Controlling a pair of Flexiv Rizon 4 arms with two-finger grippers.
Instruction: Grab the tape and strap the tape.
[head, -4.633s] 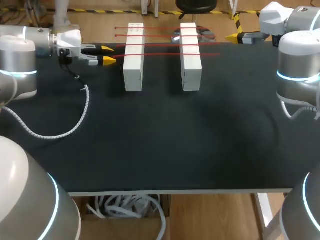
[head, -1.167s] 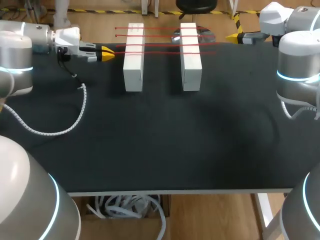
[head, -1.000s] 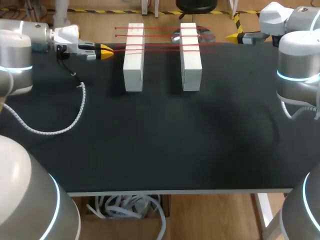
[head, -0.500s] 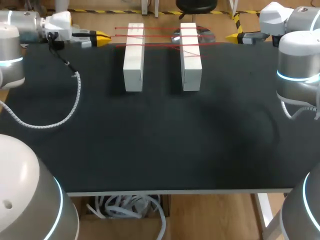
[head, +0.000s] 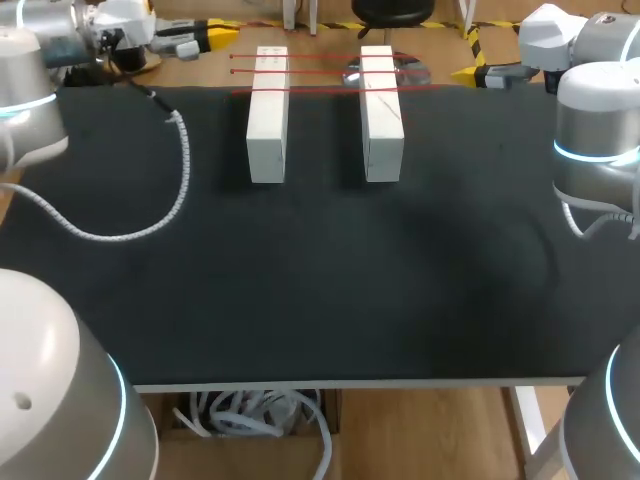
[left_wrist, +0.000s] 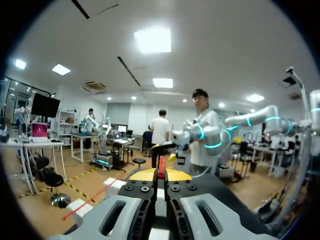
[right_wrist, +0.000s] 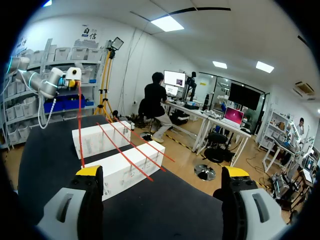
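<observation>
l grip (head: 214, 36): upper left of head view, past the table (head: 320, 280) far edge. tips pinched tight on a red tape (head: 320, 71) strand.
r grip (head: 466, 72): upper right, fingers wide apart, nothing in them.
tape: strands across two white blocks (head: 267, 115), upper mid; one slants over the rh block.

Left gripper (head: 213, 38) goes from open fingers beside the left block (head: 267, 130) to clamped on the nearest red tape (left_wrist: 160, 168); it then pulls back beyond the table's (head: 320, 300) far left corner; red tape leaves its straight line across both blocks, now showing only a slanted stretch on the right block (head: 383, 140); coiled cable (head: 184, 190) bulges further in from the left edge.
</observation>
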